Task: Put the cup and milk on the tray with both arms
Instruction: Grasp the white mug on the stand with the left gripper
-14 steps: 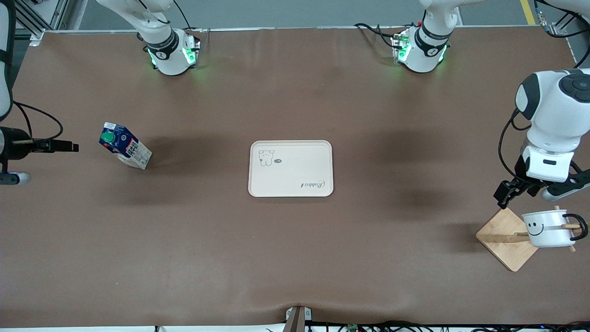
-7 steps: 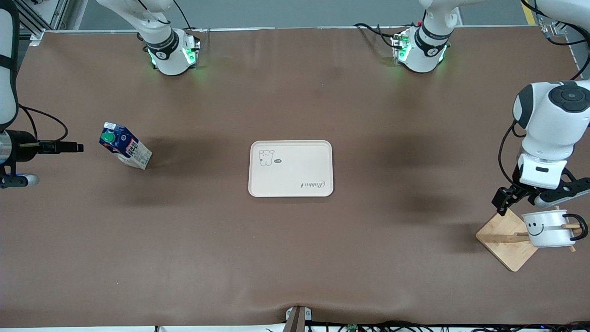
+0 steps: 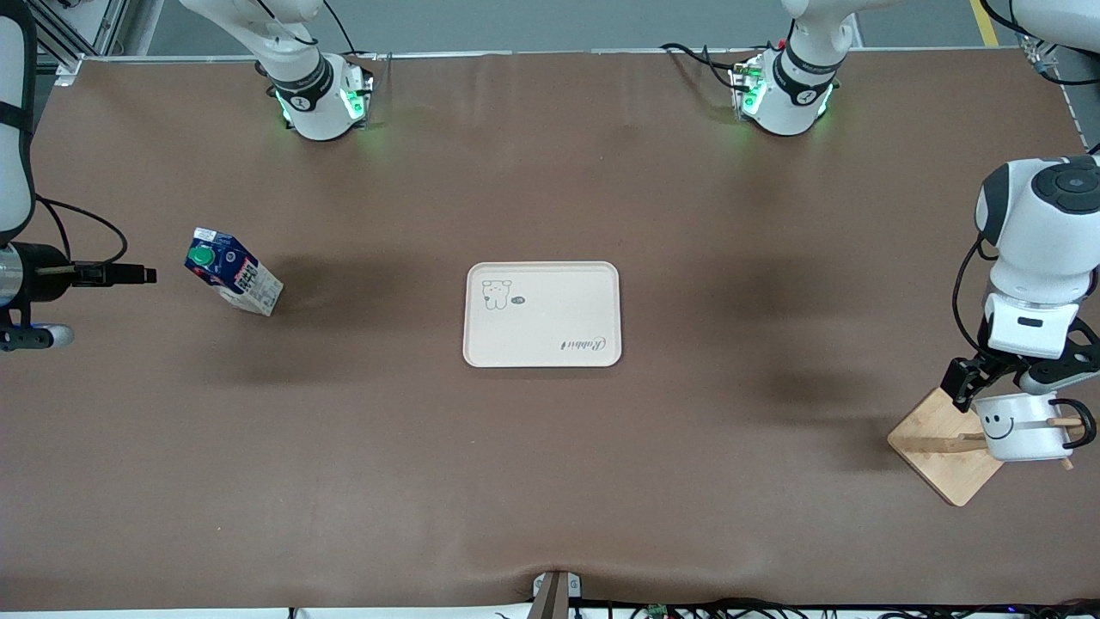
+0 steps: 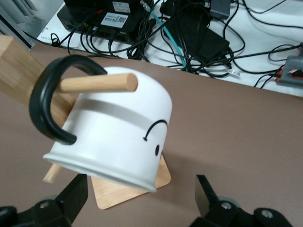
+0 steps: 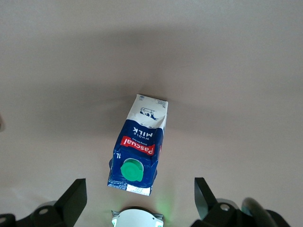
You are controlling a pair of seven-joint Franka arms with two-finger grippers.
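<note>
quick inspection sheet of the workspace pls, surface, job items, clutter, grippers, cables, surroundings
surface: brown table, bare mat.
job's things: tray mid-table, nothing on it; milk standing toward the right arm's end; cup hanging by its handle on a wooden stand peg.
clutter: nothing seen.
grippers: left gripper open, over the cup; right gripper open, over the milk.
cables: tangle off the table edge.
surroundings: grey floor.
</note>
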